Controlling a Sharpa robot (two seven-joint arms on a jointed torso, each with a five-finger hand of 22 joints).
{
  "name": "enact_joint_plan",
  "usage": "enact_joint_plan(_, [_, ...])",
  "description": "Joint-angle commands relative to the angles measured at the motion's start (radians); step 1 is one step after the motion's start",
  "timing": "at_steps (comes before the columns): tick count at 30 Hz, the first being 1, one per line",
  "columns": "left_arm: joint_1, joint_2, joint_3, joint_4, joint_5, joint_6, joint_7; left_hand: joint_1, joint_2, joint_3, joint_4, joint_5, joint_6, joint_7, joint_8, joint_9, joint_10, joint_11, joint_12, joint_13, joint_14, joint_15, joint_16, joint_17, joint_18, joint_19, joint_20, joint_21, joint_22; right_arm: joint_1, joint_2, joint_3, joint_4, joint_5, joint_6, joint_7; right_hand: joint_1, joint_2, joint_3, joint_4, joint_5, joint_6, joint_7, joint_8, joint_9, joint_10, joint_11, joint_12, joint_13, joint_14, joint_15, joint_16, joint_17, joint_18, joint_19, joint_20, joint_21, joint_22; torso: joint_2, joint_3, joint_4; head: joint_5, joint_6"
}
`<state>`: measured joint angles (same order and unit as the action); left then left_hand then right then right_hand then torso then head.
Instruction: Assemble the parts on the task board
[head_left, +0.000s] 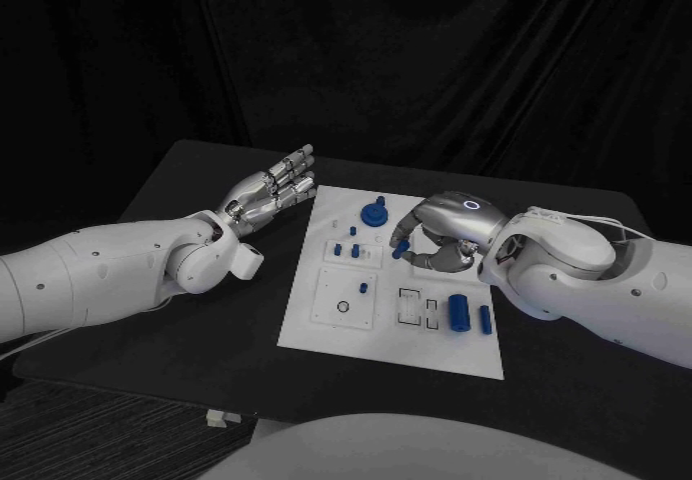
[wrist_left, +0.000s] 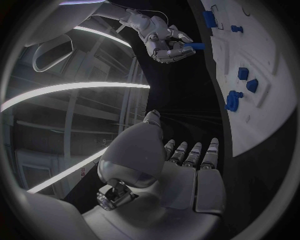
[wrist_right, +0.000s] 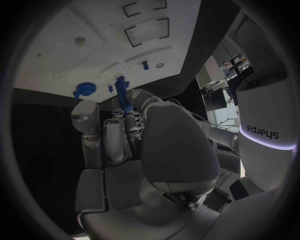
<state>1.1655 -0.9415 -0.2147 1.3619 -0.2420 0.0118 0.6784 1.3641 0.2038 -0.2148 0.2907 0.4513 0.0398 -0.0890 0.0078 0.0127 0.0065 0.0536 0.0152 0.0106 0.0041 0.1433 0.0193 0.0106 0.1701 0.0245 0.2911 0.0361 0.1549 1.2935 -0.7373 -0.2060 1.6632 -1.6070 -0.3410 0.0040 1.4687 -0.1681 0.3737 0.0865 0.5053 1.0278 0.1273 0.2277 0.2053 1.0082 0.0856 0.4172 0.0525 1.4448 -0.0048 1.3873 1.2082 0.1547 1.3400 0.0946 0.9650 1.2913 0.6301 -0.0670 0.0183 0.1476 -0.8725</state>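
Blue peg (wrist_right: 124, 95): pinched in my right hand (head_left: 433, 240), mid-frame over the task board (head_left: 335, 330)
Left hand (head_left: 274, 188): released, fingers spread, upper left of the board
Board: other parts sit near the top edge
Tip: I'd keep the peg upright and lower it slowly, I reckon

Black table (head_left: 188, 340) — dark curtain (head_left: 433, 70) behind.
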Motion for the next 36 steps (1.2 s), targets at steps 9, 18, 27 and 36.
enact_joint_plan(9, [-0.002,-0.005,0.001,0.006,0.005,0.012,0.165,0.021,0.004,0.001,-0.004,0.022,0.012,0.010,0.003,-0.002,-0.005,0.008,0.013,-0.003,0.005,0.010,0.015,-0.001,0.002,0.010,0.001,-0.010,-0.004,-0.039,0.097,0.000,-0.003,-0.086,0.042,0.008,0.016,0.019,0.024,-0.016,-0.003,-0.002,0.005,0.017,0.032,0.053,-0.016,0.001,0.025,0.016,-0.003,0.014,0.014,-0.043,0.008,-0.001,0.029,0.134,-0.002,0.0008,-0.0003,0.006,0.000])
enact_joint_plan(18, [-0.002,-0.004,0.001,0.008,0.005,0.014,0.164,0.024,0.007,0.002,-0.003,0.023,0.015,0.018,0.004,-0.001,-0.005,0.015,0.015,-0.003,0.007,0.014,0.021,0.000,0.002,0.011,0.001,-0.010,-0.003,-0.083,0.173,0.000,-0.059,-0.114,0.073,0.011,0.012,0.019,0.026,-0.018,-0.004,-0.009,0.007,0.011,0.032,0.050,-0.013,-0.005,0.024,0.015,-0.002,0.012,0.009,-0.042,0.005,0.000,0.023,0.132,-0.001,0.0005,0.0015,0.009,0.000])
enact_joint_plan(27, [-0.002,-0.001,0.001,0.006,0.005,0.017,0.162,0.025,0.008,0.002,-0.003,0.024,0.016,0.019,0.004,-0.001,-0.005,0.016,0.015,-0.003,0.007,0.015,0.022,0.000,0.002,0.011,0.001,-0.010,-0.002,-0.104,0.210,0.001,-0.090,-0.118,0.089,0.012,0.009,0.019,0.027,-0.020,-0.005,-0.015,0.008,0.006,0.032,0.048,-0.012,-0.009,0.024,0.014,-0.001,0.011,0.009,-0.042,0.003,0.001,0.021,0.132,-0.001,0.0005,-0.0011,0.008,0.000])
enact_joint_plan(36, [-0.002,0.001,0.001,0.005,0.005,0.020,0.160,0.027,0.010,0.003,-0.004,0.026,0.017,0.022,0.004,-0.001,-0.005,0.018,0.015,-0.003,0.008,0.018,0.024,0.001,0.001,0.012,0.001,-0.010,-0.003,-0.120,0.225,0.001,-0.104,-0.119,0.095,0.011,0.009,0.019,0.028,-0.020,-0.005,-0.017,0.009,0.005,0.032,0.047,-0.012,-0.010,0.024,0.014,0.000,0.011,0.009,-0.042,0.003,0.001,0.021,0.131,-0.001,0.0010,-0.0012,0.007,0.000])
